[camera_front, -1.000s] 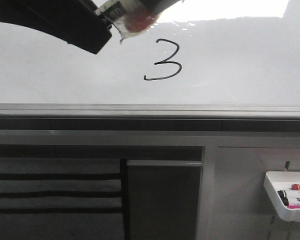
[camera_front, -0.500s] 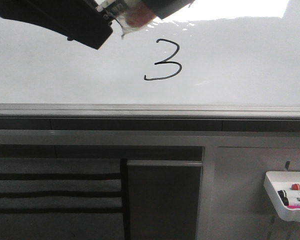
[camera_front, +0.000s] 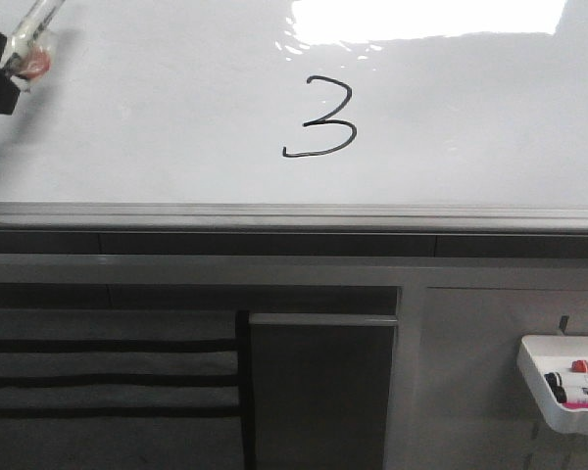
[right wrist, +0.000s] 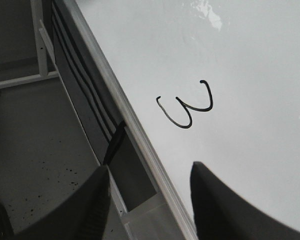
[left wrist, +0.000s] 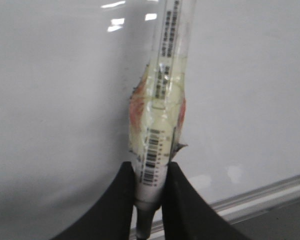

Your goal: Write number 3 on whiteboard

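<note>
A thin black number 3 with a long tail curling left is drawn near the middle of the glossy whiteboard. The right wrist view also shows the number 3 on the whiteboard. My left gripper sits at the far left edge of the front view, shut on a taped marker. In the left wrist view the marker stands between the black fingers over the whiteboard. My right gripper is open and empty above the board's grey edge.
The grey metal edge strip runs under the board. Below it are dark shelves and a cabinet panel. A small white tray with markers hangs at the lower right. The speckled floor shows in the right wrist view.
My left gripper, still holding the marker, has pulled away from just left of the 3 to the far left edge of the front view. The 3 is unchanged.
</note>
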Robot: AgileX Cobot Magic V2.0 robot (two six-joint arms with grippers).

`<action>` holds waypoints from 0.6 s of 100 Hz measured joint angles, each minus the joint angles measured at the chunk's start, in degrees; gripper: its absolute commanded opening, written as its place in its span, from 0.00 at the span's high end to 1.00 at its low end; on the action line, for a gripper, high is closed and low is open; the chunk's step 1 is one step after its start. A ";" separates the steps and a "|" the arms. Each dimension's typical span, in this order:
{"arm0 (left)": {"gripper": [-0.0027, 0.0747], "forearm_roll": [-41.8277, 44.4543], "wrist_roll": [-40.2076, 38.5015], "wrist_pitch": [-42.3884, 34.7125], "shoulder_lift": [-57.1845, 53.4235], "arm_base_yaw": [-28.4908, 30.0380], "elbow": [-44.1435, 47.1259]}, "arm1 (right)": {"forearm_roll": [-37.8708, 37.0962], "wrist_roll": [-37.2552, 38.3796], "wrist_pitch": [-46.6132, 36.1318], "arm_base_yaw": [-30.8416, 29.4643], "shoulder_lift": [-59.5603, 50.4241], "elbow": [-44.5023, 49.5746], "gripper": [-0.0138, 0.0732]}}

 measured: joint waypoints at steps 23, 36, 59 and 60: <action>0.99 -5.93 -0.13 -4.95 5.81 0.46 0.12 | 0.00 0.04 0.26 -0.23 0.00 0.00 0.47; 0.99 -7.33 -0.13 -5.01 7.29 0.46 -0.49 | 0.00 0.04 0.36 -0.23 0.00 0.00 0.47; 0.99 -7.57 -0.13 -4.87 7.86 0.46 -2.19 | 0.00 0.04 0.49 -0.23 0.00 0.00 0.47; 0.99 -7.68 -0.13 -4.87 7.86 0.46 -2.19 | 0.00 0.04 0.49 -0.23 0.00 0.00 0.47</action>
